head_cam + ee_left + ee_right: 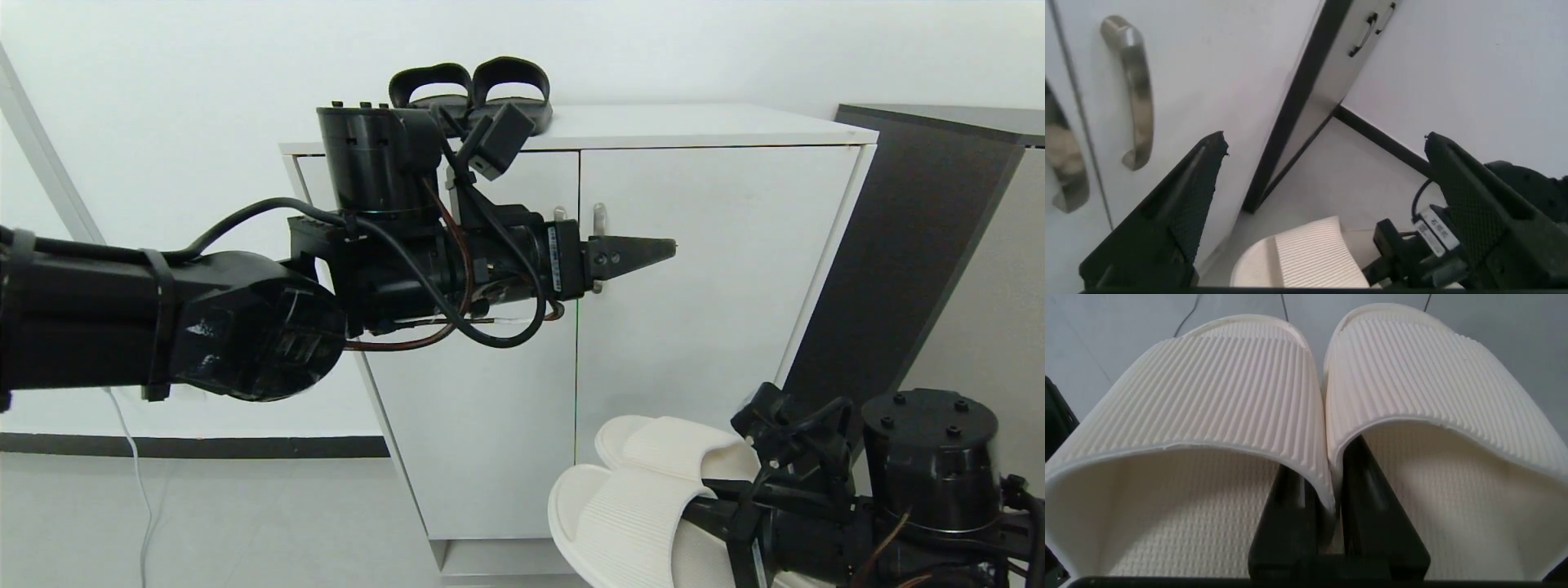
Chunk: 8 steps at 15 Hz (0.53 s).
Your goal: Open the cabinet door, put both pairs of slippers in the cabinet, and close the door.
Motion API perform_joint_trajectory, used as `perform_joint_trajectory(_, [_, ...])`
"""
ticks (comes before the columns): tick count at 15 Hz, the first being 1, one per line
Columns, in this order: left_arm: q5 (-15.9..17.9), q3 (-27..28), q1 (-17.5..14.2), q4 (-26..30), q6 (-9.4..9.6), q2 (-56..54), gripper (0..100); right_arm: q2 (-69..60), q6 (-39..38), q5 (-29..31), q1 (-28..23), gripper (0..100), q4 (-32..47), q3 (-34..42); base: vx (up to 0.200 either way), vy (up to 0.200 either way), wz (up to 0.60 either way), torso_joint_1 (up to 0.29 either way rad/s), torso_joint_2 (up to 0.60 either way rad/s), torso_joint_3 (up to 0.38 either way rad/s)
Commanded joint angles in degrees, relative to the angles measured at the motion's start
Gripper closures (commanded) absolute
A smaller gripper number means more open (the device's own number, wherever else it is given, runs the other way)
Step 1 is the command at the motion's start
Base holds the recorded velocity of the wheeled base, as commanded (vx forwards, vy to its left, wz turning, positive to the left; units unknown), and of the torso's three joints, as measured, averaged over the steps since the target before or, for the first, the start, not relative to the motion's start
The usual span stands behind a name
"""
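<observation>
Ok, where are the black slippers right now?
In the head view, the black slippers sit on top of the white cabinet, toward its left end, above the closed left door.

The cabinet (694,122) stands ahead of me against the far wall. Its left door (482,425) and right door (694,286) meet at the middle, where the two handles (599,219) sit side by side, and one pair of slippers (473,86) rests on its top toward the left end. My left gripper (657,247) hangs just in front of those handles, apart from them. My right gripper (1329,514) is lower, nearer and to the right, carrying the other pair of slippers (637,506) side by side before the right door's lower part, and a tall panel (898,269) stands just right of the cabinet.
</observation>
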State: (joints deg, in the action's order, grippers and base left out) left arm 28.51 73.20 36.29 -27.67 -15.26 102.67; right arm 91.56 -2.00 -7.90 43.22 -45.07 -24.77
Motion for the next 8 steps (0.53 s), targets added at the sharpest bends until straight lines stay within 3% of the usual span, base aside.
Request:
perform_joint_trajectory(1, [-1.09,0.45,0.01,0.43,-0.03,0.43,0,0.02,0.33,-0.01,0.03,100,-0.02,0.07,0.0,0.0,0.0,0.0,0.0,0.0])
perform_joint_trajectory(4, [-2.32,1.94,-0.34,1.22,-0.03,1.48,0,0.02,1.56,-0.1,0.03,100,-0.02,0.25,0.0,0.0,0.0,0.0,0.0,0.0])
perform_joint_trajectory(8, [-6.54,5.63,-0.52,2.8,0.06,4.65,0,0.02,1.56,-0.1,0.03,100,-0.02,0.34,0.0,0.0,0.0,0.0,0.0,0.0])
